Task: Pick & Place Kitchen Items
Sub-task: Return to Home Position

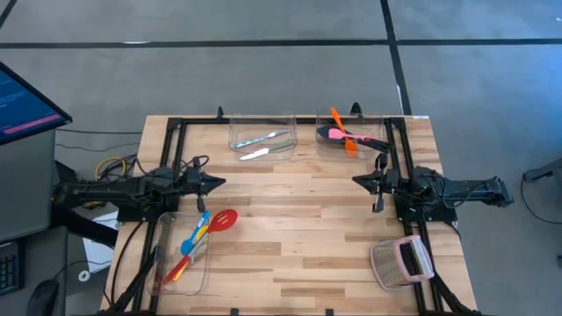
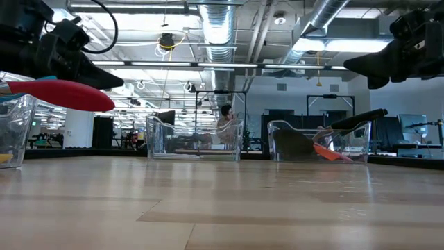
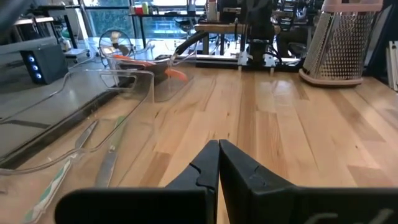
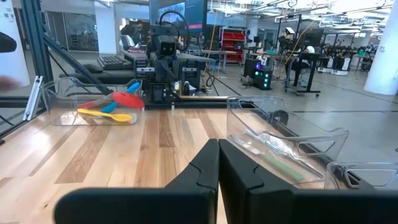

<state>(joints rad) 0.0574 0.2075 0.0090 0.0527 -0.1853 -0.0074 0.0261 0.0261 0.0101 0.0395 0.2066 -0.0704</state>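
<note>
My left gripper [image 1: 219, 183] [image 3: 218, 146] is shut and hovers at the table's left side, pointing right. My right gripper [image 1: 356, 180] [image 4: 218, 144] is shut at the right side and faces it. Neither holds anything. A red slotted spoon [image 1: 225, 219] [image 4: 127, 98] lies in the near-left clear bin [image 1: 167, 272] with blue [image 1: 200, 226] and yellow [image 4: 106, 115] utensils; its head sticks out over the rim. Pale cutlery [image 1: 263, 139] lies in the far-left bin [image 1: 262, 118]. The far-right bin [image 1: 382, 123] holds pink [image 1: 335, 134], orange [image 1: 344, 132] and black [image 1: 369, 140] utensils.
A grey mesh grater with a pink part [image 1: 401, 262] [image 3: 342, 43] stands at the near right. Black frame rails [image 1: 408, 149] run along the table's sides. A monitor [image 1: 26, 105] stands off the table's left. Bare wood [image 1: 290, 219] lies between the two grippers.
</note>
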